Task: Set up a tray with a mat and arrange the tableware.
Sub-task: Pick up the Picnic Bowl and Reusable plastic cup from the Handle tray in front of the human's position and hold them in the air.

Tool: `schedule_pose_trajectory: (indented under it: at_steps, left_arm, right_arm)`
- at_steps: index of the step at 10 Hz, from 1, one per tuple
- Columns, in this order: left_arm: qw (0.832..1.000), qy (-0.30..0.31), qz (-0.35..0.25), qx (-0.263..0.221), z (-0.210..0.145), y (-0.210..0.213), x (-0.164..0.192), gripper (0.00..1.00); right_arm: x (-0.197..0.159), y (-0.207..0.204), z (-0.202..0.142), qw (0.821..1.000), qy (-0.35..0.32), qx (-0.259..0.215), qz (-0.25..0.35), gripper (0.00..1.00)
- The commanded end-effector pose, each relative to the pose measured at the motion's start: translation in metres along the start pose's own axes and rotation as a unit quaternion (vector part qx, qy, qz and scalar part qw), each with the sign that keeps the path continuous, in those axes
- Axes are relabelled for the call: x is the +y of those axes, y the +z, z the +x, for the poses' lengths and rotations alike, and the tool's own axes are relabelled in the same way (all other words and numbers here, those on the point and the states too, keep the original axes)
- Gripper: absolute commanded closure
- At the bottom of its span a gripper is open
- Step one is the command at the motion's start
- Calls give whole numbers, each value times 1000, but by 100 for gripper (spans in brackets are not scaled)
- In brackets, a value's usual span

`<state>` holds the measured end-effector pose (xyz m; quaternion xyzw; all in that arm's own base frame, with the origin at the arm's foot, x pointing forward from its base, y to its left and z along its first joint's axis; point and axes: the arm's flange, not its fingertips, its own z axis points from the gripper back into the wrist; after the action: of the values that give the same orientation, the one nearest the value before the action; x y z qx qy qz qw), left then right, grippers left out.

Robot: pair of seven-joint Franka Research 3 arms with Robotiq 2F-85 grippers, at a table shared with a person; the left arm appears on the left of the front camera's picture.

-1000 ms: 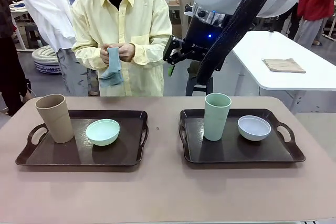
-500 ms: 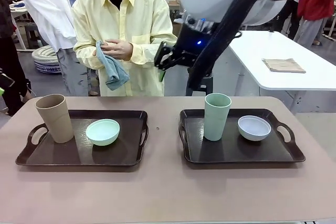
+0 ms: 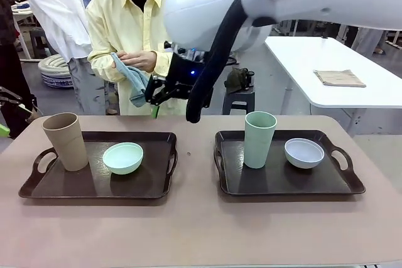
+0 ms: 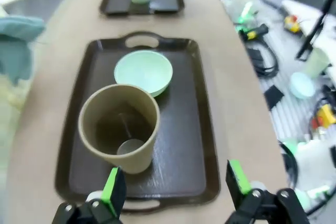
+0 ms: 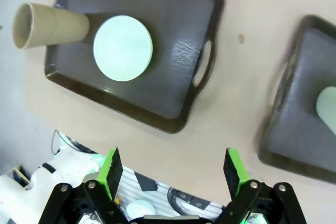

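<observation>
While the left gripper (image 4: 174,172) gapes empty, the tan tumbler (image 4: 119,129) stands before it

Lettering: "FRAN" in dark capitals, the rest of the word not readable
Stands on: the white housing of the right arm (image 3: 202,10)
Place: upper middle of the front view, slanting up to the right
</observation>
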<state>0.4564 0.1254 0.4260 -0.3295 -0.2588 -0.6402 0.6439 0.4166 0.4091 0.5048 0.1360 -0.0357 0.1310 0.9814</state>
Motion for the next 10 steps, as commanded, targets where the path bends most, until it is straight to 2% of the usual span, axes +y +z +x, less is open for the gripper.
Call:
schedule_pose_trajectory:
  at_steps: [1,6,10]
  left_arm:
    - [1000,-22,-16,-1,-14,13,14,0]
    - [998,-27,44,-37,-31,-12,39,0]
    - [999,-34,10,-37,-26,-48,50,0]
  right_arm:
    - [20,-11,18,1000,-8,6,-20,0]
    - [52,-65,34,998,-6,31,-49,0]
    - [67,-93,47,997,1,47,-67,0]
